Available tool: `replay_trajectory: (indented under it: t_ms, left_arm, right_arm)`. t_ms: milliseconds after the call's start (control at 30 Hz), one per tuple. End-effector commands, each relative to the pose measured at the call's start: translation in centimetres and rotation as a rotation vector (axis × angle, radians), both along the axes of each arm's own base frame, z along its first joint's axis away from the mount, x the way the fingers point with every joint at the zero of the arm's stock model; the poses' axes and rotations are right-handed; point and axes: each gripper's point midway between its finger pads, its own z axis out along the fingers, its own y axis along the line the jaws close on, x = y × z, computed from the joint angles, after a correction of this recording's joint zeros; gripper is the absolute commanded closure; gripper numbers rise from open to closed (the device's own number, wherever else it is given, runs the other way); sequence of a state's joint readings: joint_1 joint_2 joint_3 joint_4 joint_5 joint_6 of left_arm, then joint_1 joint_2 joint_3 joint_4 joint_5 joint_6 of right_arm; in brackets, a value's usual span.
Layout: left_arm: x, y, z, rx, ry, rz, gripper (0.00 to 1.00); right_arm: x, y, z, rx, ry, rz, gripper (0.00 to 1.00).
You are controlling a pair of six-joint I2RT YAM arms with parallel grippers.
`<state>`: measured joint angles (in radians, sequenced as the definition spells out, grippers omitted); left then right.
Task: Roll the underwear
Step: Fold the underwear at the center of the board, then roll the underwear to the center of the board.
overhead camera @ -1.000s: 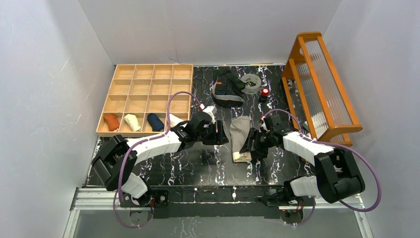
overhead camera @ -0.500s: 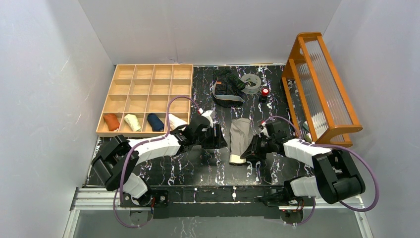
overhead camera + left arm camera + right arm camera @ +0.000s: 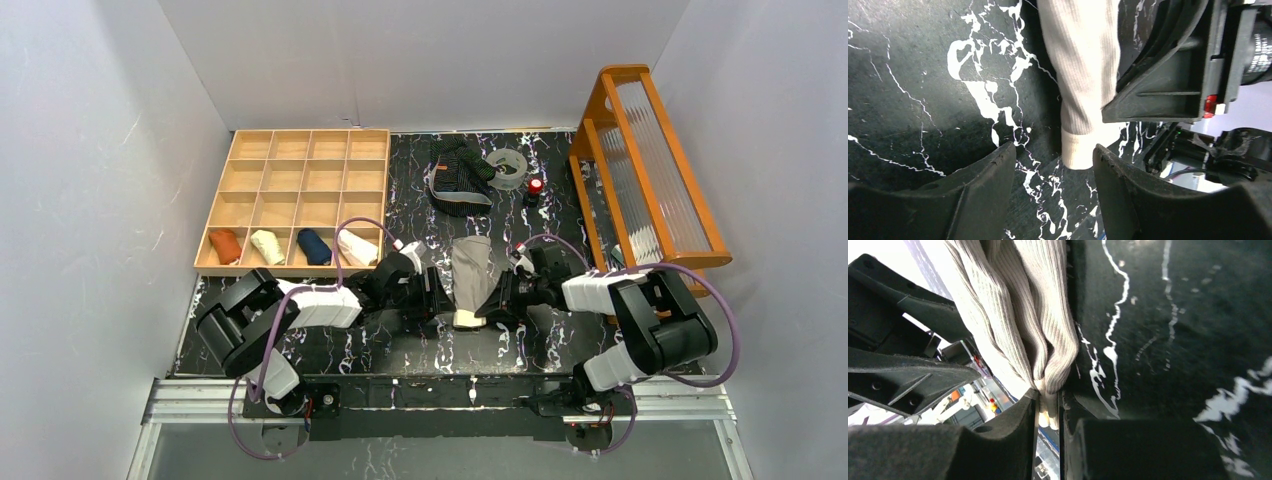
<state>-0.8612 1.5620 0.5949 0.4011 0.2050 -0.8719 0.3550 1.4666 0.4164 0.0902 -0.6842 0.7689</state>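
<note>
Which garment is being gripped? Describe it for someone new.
On the black marbled table, look at the middle, toward the near edge. There lies the beige-grey underwear, a plain ribbed strip pinched by the right gripper. The black striped underwear lies farther back.

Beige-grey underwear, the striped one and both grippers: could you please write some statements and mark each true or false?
1. The right gripper is shut on the beige-grey underwear. True.
2. The left gripper grips that garment too. False: its jaws stand open, holding nothing.
3. The striped black underwear lies in the wooden tray. False: it lies on the table beside the tape ring.
4. Four rolled cloths sit in the tray's nearest row. True.
</note>
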Motion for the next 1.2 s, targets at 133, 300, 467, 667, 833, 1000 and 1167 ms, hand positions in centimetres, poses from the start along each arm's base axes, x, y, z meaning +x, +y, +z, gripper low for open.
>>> replay_trajectory:
  t_ms: [133,300,467,667,833,1000,1167]
  left_arm:
    - [-1.4,1.0,-0.8,-0.092,0.062,0.074,0.43]
    - [-2.1,2.1,-1.1,-0.091,0.067,0.097,0.44]
    - [-2.3,1.9,-1.6,-0.136,0.086,0.118,0.48]
    - [-1.7,1.8,-2.7,-0.154,0.1,0.171,0.52]
    - [-1.2,1.8,-3.3,-0.168,0.103,0.204,0.55]
    - [-0.6,2.6,-3.8,-0.149,0.092,0.266,0.63]
    - [0.0,2.0,-3.8,-0.143,0.07,0.253,0.61]
  right_arm:
    - [0.5,1.7,-0.9,0.011,-0.02,0.057,0.89]
    - [1.0,2.2,-0.8,0.03,-0.013,0.038,0.89]
    - [1.0,2.6,-0.7,0.05,-0.008,0.049,0.89]
    - [0.6,2.8,-1.3,0.057,0.013,0.049,0.89]
    - [0.3,2.8,-1.6,0.063,0.026,0.048,0.9]
    - [0.4,2.9,-1.6,0.063,0.024,0.049,0.89]
    - [0.1,3.1,-1.4,0.089,0.03,0.07,0.89]
